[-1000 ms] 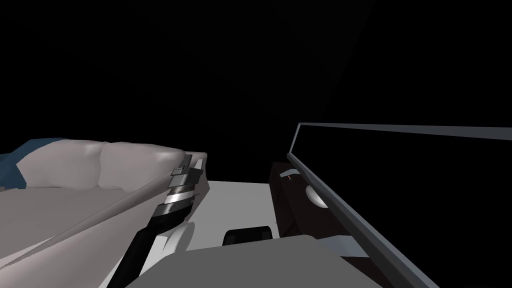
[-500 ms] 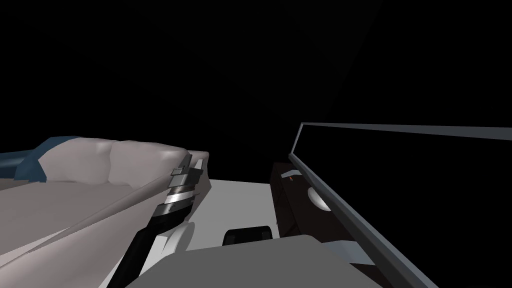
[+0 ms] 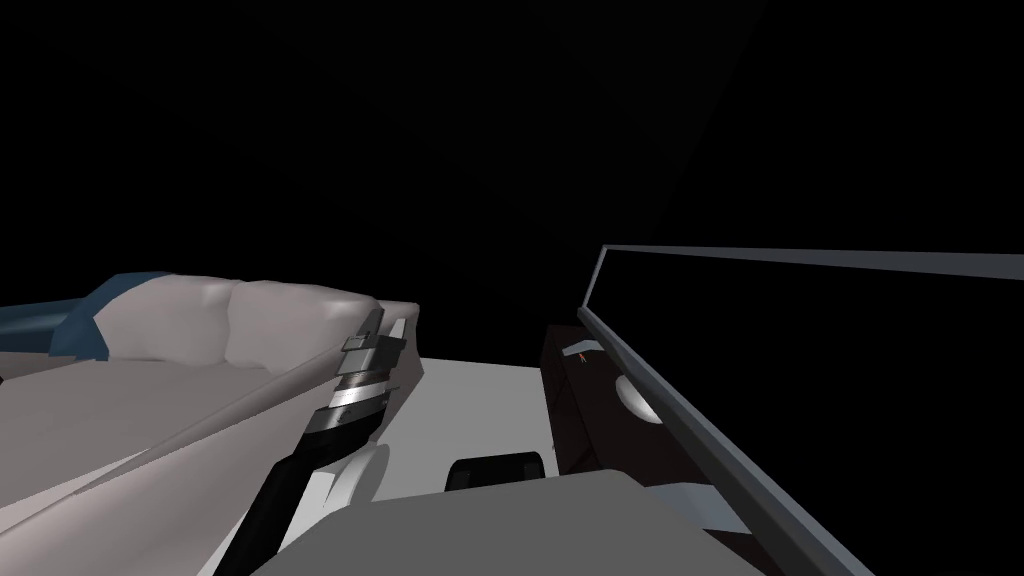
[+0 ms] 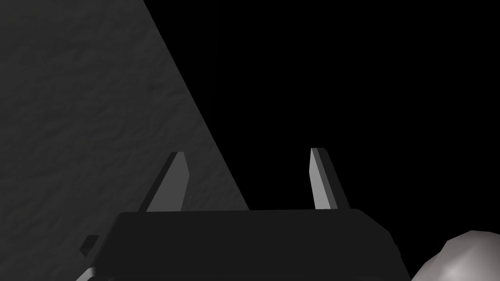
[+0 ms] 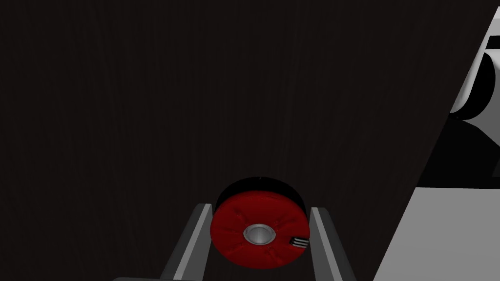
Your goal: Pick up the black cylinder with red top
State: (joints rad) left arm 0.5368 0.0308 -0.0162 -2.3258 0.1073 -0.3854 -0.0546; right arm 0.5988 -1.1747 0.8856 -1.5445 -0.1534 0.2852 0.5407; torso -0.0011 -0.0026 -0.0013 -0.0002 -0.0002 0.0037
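one black cylinder [image 5: 260, 229], round red top, silver centre.

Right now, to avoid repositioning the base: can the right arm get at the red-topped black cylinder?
Probably yes: the jaws of the right gripper stand on either side of the red-topped black cylinder, seemingly against its sides, with nothing in between.

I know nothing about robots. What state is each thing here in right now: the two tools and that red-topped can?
Left tool, open, holding nothing.
Right tool, shut, one finger against each side of the can.
Black cylinder with red top, upright, gripped, over a dark surface; I cannot tell whether it is lifted.
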